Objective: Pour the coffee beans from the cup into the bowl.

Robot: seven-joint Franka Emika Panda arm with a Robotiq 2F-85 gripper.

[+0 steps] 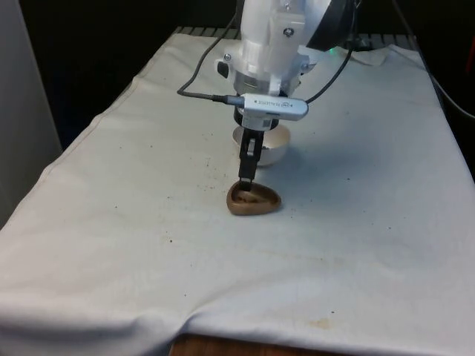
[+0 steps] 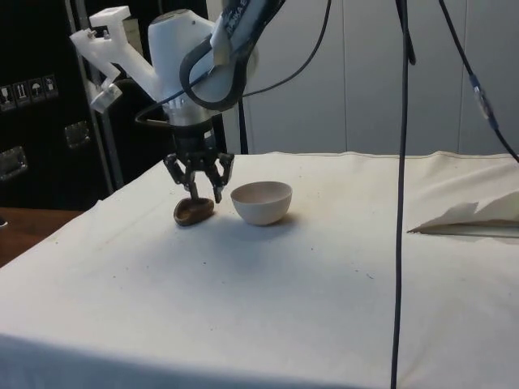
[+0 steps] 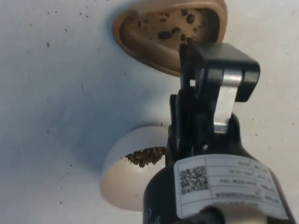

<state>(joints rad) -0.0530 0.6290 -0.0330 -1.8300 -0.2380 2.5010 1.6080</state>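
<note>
- A brown, rounded wooden cup (image 1: 254, 200) sits upright on the white-clothed desk (image 1: 356, 222), just beside the white bowl (image 2: 261, 202), a few beans left inside.
- The black tool (image 1: 247, 180) straddles the cup's rim.
- A slipping rim grip could scatter beans.

White glossy arm (image 1: 274, 37), black cables (image 1: 194, 70), QR-code label (image 3: 194, 179).
</note>
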